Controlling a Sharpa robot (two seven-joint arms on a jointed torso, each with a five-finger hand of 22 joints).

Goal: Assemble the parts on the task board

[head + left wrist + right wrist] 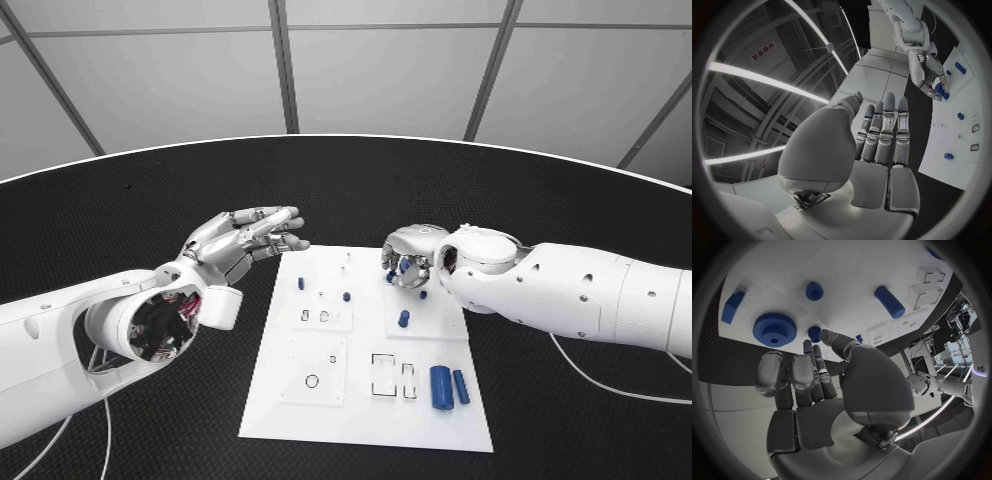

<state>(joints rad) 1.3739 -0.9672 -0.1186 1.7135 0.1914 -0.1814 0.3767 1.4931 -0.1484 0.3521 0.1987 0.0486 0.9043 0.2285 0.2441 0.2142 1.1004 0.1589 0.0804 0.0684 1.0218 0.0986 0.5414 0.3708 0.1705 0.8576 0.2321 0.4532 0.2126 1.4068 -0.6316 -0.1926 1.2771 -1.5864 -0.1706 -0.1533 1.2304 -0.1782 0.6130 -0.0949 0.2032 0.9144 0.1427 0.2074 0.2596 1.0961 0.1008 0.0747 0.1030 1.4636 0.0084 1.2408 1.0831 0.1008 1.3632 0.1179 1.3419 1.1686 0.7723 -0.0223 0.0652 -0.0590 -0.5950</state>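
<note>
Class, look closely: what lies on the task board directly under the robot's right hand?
Under the right hand the task board carries a blue gear and a small blue peg. The hand covers them in the head view.

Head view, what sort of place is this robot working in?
Probably a robotics lab or test cell: a round black table, a flat white plastic task board carrying small blue plastic parts, and grey panelled walls behind.

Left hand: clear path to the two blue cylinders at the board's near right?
Probably not easily. The left hand hovers off the task board's far left corner; the blue cylinders lie across the board, nearer the right arm.
</note>
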